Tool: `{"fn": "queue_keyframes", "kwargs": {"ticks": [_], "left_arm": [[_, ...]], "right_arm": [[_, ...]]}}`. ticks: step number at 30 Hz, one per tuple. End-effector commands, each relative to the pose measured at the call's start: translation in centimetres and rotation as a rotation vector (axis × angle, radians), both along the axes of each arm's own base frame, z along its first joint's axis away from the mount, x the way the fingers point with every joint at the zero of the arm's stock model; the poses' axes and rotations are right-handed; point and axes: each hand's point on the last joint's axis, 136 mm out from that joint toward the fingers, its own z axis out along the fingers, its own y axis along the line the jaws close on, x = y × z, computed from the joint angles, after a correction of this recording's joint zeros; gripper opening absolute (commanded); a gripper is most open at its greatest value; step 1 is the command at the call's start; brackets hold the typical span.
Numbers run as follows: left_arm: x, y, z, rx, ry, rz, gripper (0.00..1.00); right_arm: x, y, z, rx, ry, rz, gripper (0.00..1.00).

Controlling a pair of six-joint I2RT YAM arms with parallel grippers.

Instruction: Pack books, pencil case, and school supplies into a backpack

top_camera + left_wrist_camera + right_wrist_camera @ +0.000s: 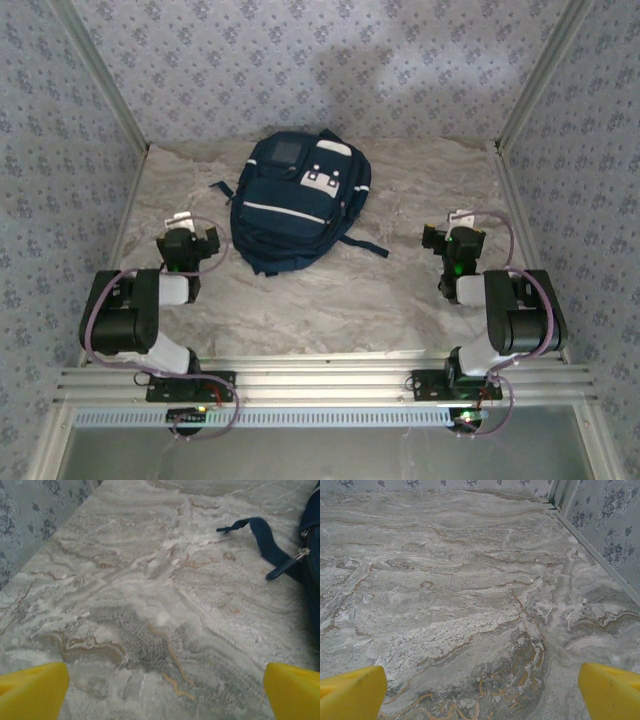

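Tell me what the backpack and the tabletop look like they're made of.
Backpack: navy woven fabric, matte; it slumps softly, and its strap looks like flat webbing. Tabletop: marble-patterned in grey, white and tan veins, matte; whether it is real stone or a printed covering cannot be told.

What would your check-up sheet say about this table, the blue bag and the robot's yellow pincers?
Surface: grey marble-look table, bare in front of both pincers.
Job's things: navy backpack lying flat mid-table, between the two arms; one strap trails on the table.
Clutter: nothing seen.
Pincers: left pincer open, holding nothing; right pincer open, holding nothing.
Cables: purplish cable looped along each arm.
Surroundings: flower-patterned walls; metal rail at the near edge.
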Motion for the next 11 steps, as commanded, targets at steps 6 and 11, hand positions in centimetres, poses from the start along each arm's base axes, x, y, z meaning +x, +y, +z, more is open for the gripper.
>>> {"fn": "queue_keyframes", "kwargs": {"ticks": [6,11], "left_arm": [[0.82,-0.66,1.43,0.012,-0.059,-0.033,0.99],[0.83,-0.73,1.39,0.012,-0.056,-0.035,1.00]], "right_arm": [[0.07,-0.24,0.15,-0.006,-0.012,-0.014,1.00],[0.02,-0.24,0.16,-0.007,-0.014,-0.014,1.00]]}}
